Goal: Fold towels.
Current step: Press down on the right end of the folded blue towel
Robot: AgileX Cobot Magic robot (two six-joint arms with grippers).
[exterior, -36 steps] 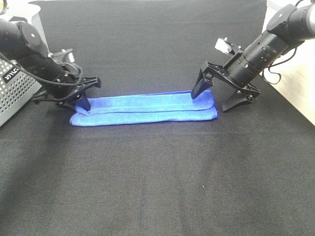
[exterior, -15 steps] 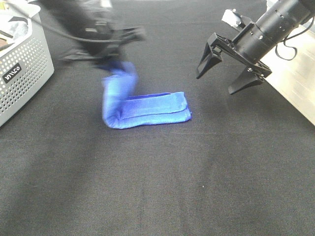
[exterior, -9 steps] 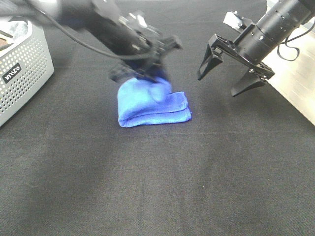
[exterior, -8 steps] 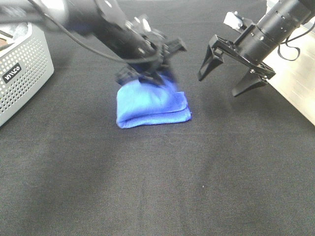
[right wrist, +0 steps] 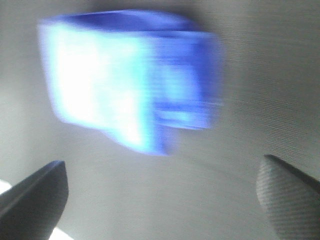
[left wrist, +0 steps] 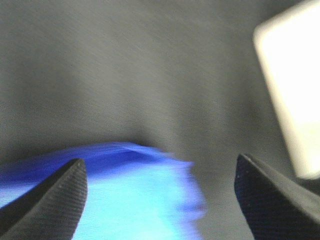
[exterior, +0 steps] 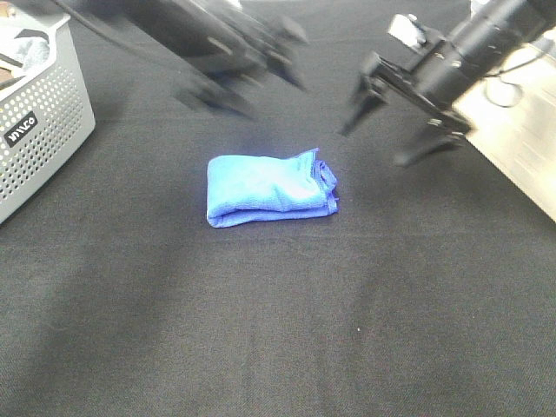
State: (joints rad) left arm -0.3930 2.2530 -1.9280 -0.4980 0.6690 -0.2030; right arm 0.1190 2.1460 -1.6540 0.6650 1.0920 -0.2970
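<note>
Black tabletop (exterior: 261, 330) bore the towel (exterior: 271, 189), folding apparently not yet finished; left gripper (exterior: 261, 91) and right gripper (exterior: 375, 146) gaped wide, empty, already raised clear of it.

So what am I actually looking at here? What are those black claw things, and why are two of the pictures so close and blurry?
These are two robot arms, each ending in a two-fingered claw called a gripper. The wide picture comes from a camera mounted high above the table. In it the left gripper is a blur near the top, and the right gripper hangs on the right. The other two pictures come from small cameras on each arm's wrist. They look down past the dark fingers, which is why they are close and blurred. On the black table cover lies one blue towel, folded into a small packet. A grey perforated basket stands at the left edge. Both grippers are open, and neither holds anything.
</note>
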